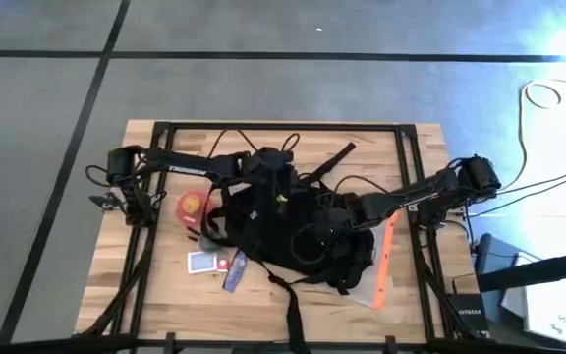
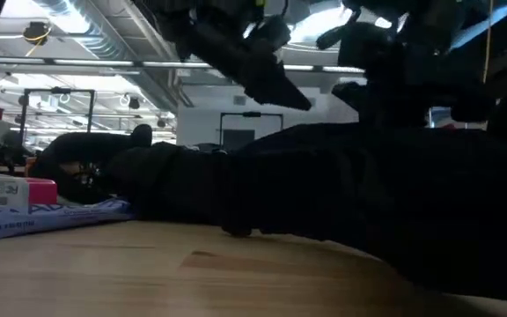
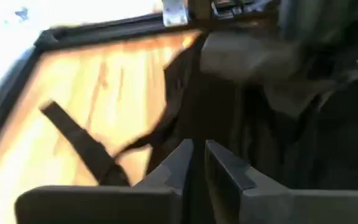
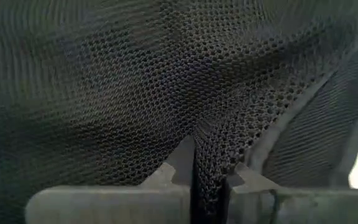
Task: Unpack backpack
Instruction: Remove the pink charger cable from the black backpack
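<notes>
Partly unpacked: small items (image 1: 212, 262) out beside backpack (image 1: 293, 231) mid-table, right gripper (image 4: 194, 171) pinching its mesh, left gripper (image 3: 197, 165) nearly closed, empty, more likely inside.

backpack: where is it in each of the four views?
High: backpack at table centre, under both arms.
Low: dark mass across the middle and right.
Left wrist: black fabric on the right, beyond the left hand.
Right wrist: mesh fills the frame, pinched in the right hand.
Shared landmark: wooden table.

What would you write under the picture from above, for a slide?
Two robot arms reach over a black backpack on a wooden table, a few small items lying beside it.
</notes>
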You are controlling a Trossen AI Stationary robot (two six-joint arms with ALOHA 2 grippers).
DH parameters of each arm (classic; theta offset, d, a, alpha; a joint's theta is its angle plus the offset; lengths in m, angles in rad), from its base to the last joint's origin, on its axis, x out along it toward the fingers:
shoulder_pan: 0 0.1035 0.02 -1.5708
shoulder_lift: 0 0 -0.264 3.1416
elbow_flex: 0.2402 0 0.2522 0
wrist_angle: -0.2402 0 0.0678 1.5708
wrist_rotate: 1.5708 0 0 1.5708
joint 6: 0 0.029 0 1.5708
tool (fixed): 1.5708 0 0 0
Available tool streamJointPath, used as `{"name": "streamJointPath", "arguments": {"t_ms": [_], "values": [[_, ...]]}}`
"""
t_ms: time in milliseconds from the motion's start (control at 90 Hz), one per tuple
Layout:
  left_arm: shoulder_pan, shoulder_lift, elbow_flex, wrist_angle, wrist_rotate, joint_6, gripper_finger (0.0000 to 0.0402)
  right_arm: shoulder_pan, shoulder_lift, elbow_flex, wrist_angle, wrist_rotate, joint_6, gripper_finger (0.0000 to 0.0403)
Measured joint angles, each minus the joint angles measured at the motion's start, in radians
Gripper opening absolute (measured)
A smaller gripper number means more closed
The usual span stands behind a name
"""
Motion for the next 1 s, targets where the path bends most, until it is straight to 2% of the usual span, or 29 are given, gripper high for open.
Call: {"name": "streamJointPath", "arguments": {"t_ms": [122, 400, 556, 600, 656, 733, 789, 878, 1000], "values": [[0.011, 0.038, -0.001, 0.018, 0.06, -0.045, 0.0027, 0.035, 0.0, 0.0, 0.007, 0.053, -0.101, 0.0], [0.024, 0.071, -0.002, 0.027, 0.07, -0.092, 0.0027, 0.109, 0.0, 0.0, 0.023, 0.199, -0.235, 0.0], [0.021, 0.07, -0.002, 0.024, 0.234, -0.1, 0.0027, 0.126, 0.0, 0.0, 0.038, 0.194, -0.237, 0.0], [0.013, 0.073, -0.002, 0.03, 0.252, -0.1, 0.0027, 0.13, 0.0, 0.0, 0.042, 0.194, -0.23, 0.0], [0.001, 0.076, -0.001, 0.032, 0.213, -0.094, 0.0026, 0.135, 0.0, 0.0, 0.043, 0.194, -0.224, 0.0], [-0.028, 0.095, -0.001, 0.026, 0.053, -0.062, 0.0023, 0.136, 0.0, 0.0, 0.044, 0.193, -0.208, 0.0], [-0.049, 0.105, -0.002, 0.015, -0.024, -0.029, 0.002, 0.136, 0.0, 0.0, 0.048, 0.184, -0.201, 0.0], [-0.08, 0.126, -0.002, 0.051, -0.037, 0.007, 0.0018, 0.137, 0.0, 0.0, 0.062, 0.166, -0.2, 0.0], [-0.114, 0.137, 0.0, 0.069, 0.004, 0.009, 0.0017, 0.137, 0.0, 0.001, 0.067, 0.159, -0.2, 0.0]]}}
